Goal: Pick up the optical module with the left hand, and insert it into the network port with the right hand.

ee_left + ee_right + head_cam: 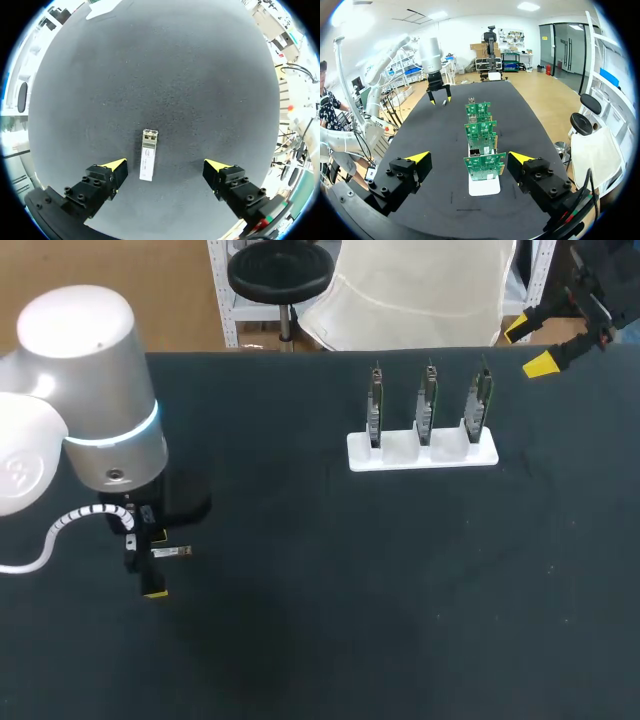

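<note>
Optical module [148,161], one, lay on black counter [300,640] under wide left claw [165,166]; three boards [427,405] stood in one white holder [420,456]; right claw [468,158] wide, empty.

left claw [166,166] points down, spread wide; right claw [468,157] spread too.

I see the table [330,630] as one wide top covered to its straight far edge in matte black cloth, whose fine grain shows speckled grey up close under soft, even light across the table.
</note>
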Controlling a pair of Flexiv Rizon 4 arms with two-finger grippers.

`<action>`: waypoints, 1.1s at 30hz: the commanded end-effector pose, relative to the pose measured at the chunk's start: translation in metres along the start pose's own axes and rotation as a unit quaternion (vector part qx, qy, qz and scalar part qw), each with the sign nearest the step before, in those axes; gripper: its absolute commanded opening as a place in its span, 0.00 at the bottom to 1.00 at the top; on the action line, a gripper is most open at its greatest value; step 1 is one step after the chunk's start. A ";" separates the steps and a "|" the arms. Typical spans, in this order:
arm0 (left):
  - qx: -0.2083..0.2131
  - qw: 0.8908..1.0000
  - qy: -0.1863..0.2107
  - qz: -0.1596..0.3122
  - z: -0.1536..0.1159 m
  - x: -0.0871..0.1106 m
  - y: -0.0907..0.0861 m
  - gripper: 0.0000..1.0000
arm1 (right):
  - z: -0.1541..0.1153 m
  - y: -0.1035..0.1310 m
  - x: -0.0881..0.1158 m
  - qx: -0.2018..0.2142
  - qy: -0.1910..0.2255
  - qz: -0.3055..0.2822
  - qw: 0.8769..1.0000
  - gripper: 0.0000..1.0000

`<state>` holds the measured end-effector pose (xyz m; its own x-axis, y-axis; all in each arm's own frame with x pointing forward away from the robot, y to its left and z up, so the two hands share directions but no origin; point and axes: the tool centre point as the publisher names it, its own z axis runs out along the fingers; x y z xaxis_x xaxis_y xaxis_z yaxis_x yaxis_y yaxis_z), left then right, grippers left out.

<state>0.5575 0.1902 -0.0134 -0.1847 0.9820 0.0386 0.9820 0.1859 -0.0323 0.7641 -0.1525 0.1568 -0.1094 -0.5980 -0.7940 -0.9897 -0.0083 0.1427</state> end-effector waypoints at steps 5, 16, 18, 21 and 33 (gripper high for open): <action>0.003 1.000 0.005 -0.004 0.000 0.003 0.001 1.00 | 0.000 0.002 0.000 0.003 0.000 -0.001 1.000 1.00; 0.006 1.000 0.006 -0.009 0.003 0.005 0.000 1.00 | 0.000 0.002 0.000 0.003 0.000 -0.001 1.000 1.00; 0.006 1.000 0.006 -0.009 0.004 0.005 0.000 0.93 | 0.000 0.002 0.000 0.003 0.000 -0.001 1.000 1.00; 0.006 1.000 0.006 -0.009 0.005 0.005 0.001 0.00 | 0.000 0.002 0.000 0.003 0.000 -0.001 1.000 1.00; 0.007 1.000 0.006 -0.011 0.006 0.005 0.002 0.00 | 0.000 0.002 0.000 0.003 0.000 -0.001 1.000 1.00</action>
<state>0.5570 0.1951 -0.0171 -0.2084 0.9767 0.0507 0.9767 0.2105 -0.0408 0.7641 -0.1525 0.1568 -0.1094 -0.5980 -0.7940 -0.9897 -0.0083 0.1427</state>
